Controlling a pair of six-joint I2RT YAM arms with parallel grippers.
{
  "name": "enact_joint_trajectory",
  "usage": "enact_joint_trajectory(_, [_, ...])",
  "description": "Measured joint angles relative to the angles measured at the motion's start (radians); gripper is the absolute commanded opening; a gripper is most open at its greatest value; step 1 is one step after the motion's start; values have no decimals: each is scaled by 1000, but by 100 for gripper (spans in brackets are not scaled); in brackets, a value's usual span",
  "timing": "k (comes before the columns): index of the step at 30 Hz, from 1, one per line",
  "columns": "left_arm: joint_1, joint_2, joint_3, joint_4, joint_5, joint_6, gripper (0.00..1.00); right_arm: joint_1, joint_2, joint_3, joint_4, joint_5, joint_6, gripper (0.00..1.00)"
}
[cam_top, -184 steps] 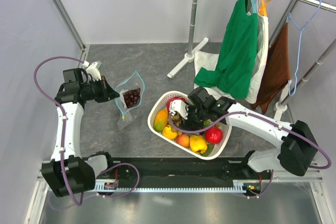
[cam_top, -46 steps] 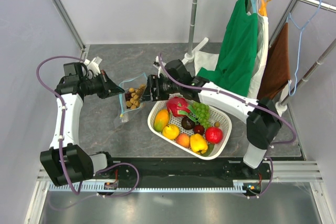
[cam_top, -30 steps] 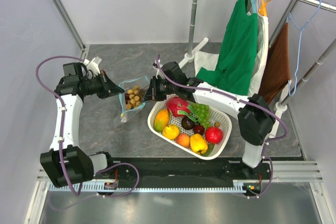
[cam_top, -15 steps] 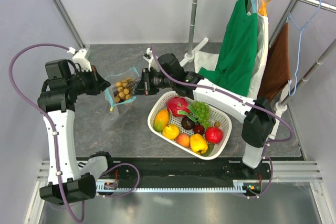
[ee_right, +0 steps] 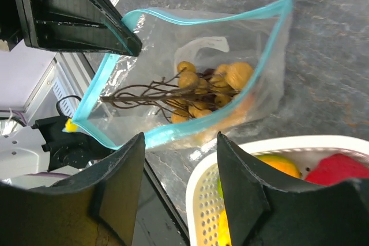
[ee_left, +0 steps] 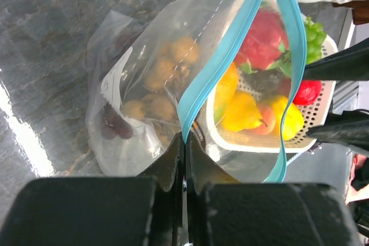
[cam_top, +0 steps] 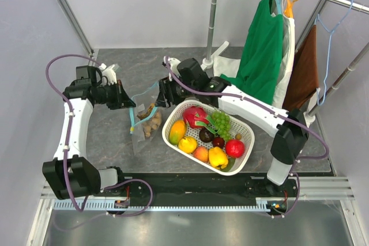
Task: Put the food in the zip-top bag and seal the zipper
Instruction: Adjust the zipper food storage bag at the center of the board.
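Note:
The clear zip-top bag hangs open at the left of the white basket, its bottom on the table. My left gripper is shut on the teal zipper at the mouth's edge. Inside lie the brown berry cluster and dark purple grapes. My right gripper is open and empty, just above and right of the bag's mouth; its fingers frame the zipper's lower edge. A mango, a lemon-like piece and a peach lie in the basket.
The white perforated basket stands close right of the bag, also holding a pink dragon fruit, green grapes and a yellow pepper. A clothes rack with a green garment stands at the back right, its foot behind my right arm.
The bag has come down and towards the basket with my left gripper. My right gripper has drawn back out of the bag's mouth, leaving the brown berry cluster inside.

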Motion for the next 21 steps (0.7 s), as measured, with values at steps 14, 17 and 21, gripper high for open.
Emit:
enact_joint_trajectory(14, [-1,-167,134,22,76,-5,2,-194,-92,-13,-88,-154,-158,71])
enact_joint_trajectory(17, [-1,-164,128,14,72,0,2,-225,-108,-13,-153,-173,-230,73])
enact_joint_trajectory(21, [-1,-128,65,4,60,6,2,-235,-181,-86,-230,-183,-380,79])
